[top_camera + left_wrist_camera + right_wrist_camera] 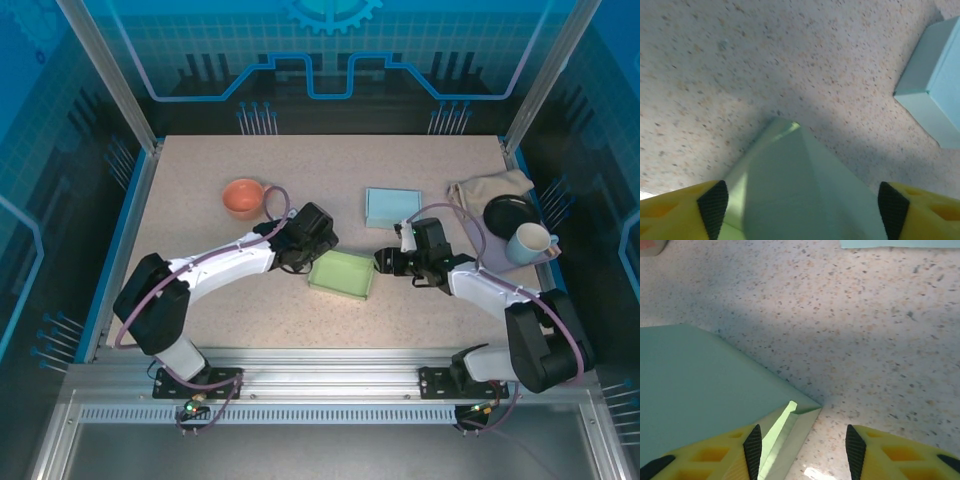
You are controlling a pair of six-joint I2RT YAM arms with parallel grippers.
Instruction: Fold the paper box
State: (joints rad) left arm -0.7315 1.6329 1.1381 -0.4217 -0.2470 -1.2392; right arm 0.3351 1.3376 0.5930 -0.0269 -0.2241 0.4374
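Observation:
The pale green paper box lies flat on the table between the two arms. My left gripper is at its far left corner. In the left wrist view that corner of the box runs up between the black pads, and the left gripper is open wide astride it. My right gripper is at the box's right end. In the right wrist view the right gripper is open. The box's corner wall stands beside the left pad, with bare table up to the other pad.
A light blue box lies behind the green one, and its corner is close to the right gripper. An orange bowl stands at the back left. A cloth, a black plate and a mug sit at the right edge.

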